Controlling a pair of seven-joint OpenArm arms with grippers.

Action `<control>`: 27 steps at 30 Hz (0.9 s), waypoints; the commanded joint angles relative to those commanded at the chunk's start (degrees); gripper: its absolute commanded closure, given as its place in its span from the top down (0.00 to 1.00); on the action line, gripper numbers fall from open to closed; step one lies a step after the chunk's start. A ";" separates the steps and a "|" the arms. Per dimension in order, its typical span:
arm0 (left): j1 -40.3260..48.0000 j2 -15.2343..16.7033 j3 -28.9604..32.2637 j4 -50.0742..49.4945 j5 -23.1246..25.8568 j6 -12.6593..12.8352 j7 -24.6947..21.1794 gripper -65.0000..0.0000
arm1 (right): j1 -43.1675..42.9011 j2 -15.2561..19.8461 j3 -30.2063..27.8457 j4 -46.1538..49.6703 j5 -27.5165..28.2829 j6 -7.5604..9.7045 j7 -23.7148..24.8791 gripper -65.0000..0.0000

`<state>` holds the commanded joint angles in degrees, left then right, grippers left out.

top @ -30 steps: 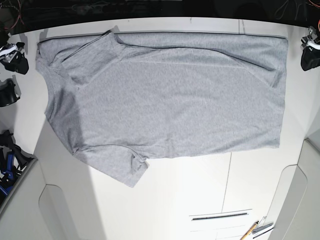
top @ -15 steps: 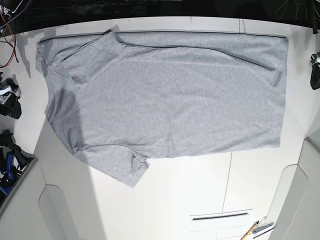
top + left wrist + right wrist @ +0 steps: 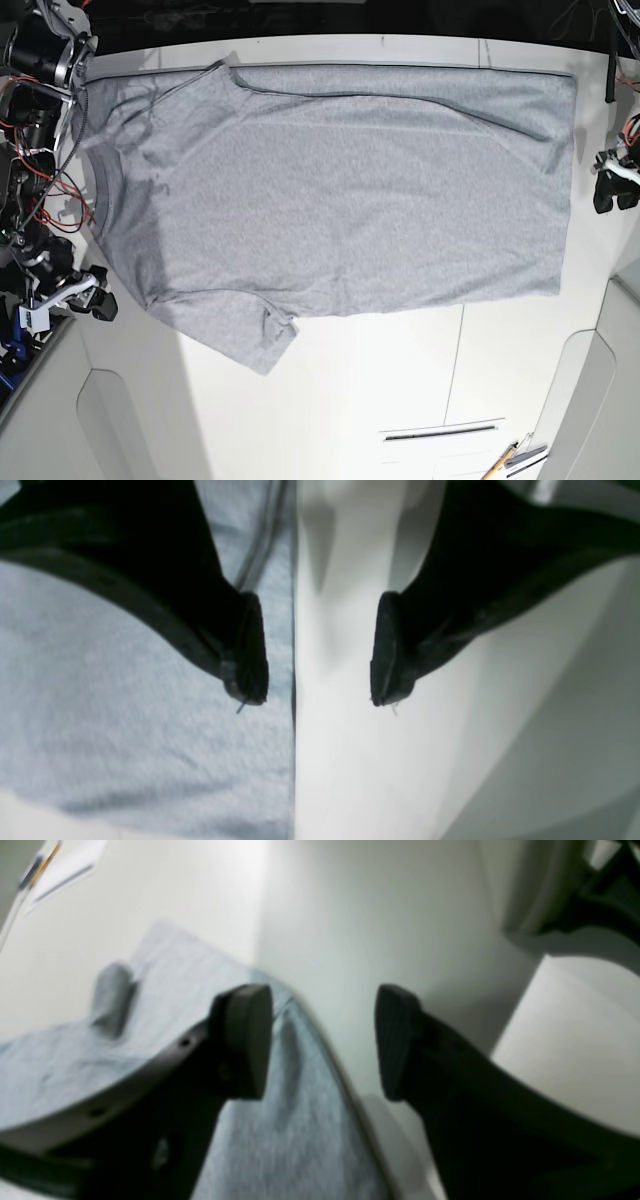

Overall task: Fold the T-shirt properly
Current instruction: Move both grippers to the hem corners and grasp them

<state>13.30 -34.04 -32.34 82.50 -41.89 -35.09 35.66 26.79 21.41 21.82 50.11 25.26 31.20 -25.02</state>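
The shirt [image 3: 350,200] lies on the table [image 3: 350,400] just as it did in the earlier base pictures, its long body spread wide with a fold running near the top edge and a flap sticking out at its lower left.

What has changed is the arms. The right gripper [image 3: 320,1042] was up beside the shirt's upper left corner, then dropped out to its left; now it has come further in, beside the shirt's lower left edge, with much more of its arm in sight. Its jaws stand wide apart with nothing held between them.

The left gripper [image 3: 320,700] had slid almost out of the base view half a second ago and now shows more fully again, near the shirt's right edge. Its jaws are also wide apart and hold nothing; in the left wrist view, the shirt's edge runs through the gap between the fingertips [image 3: 250,680].
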 joint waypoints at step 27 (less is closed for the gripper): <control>-30.47 1.73 18.40 -36.83 3.17 -0.02 -4.85 0.56 | 3.02 -2.56 -0.09 -14.80 -5.33 -0.04 4.70 0.50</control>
<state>-17.17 -32.32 -13.93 45.67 -38.72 -35.11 30.81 29.80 18.85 21.74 35.31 19.92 31.16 -20.32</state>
